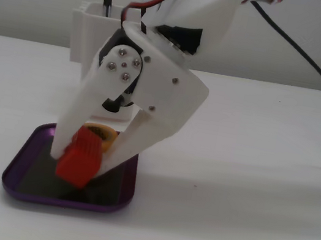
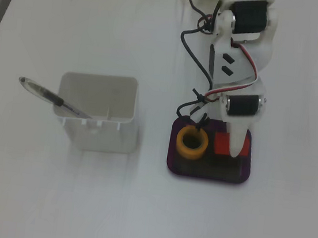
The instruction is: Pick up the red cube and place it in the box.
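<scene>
My gripper (image 1: 80, 165) is shut on the red cube (image 1: 81, 159) and holds it tilted, low over the dark bottom of the purple box (image 1: 23, 190). I cannot tell whether the cube touches the bottom. In the fixed view from above, the gripper (image 2: 228, 151) stands over the right half of the box (image 2: 207, 176). There the red cube (image 2: 222, 144) shows beside the white finger (image 2: 236, 143).
A yellow-orange tape roll (image 2: 193, 142) lies in the left half of the box, behind the cube in the side view (image 1: 104, 135). A tall white container (image 2: 97, 129) with a pen (image 2: 51, 99) stands left of the box. A black cable (image 1: 308, 59) runs off to the right.
</scene>
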Available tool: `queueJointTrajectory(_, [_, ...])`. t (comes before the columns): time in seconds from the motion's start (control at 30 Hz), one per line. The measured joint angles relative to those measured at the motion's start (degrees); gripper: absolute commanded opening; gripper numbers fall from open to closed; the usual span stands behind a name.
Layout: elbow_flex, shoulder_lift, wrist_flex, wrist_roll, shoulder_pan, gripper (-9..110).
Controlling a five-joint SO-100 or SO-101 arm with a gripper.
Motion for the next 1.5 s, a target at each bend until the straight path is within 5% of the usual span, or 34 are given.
queueJointTrajectory(0.37, [-0.26,0.00,2.20,0.00,0.09,18])
queueJointTrajectory(0.63, [-3.34,1.93,10.20,0.00,0.18,19])
queueJointTrajectory(1.0, [-5.89,35.24,30.15,0.00,0.18,19])
queueJointTrajectory(1.5, [45.88,93.69,38.06,0.00,11.60,19])
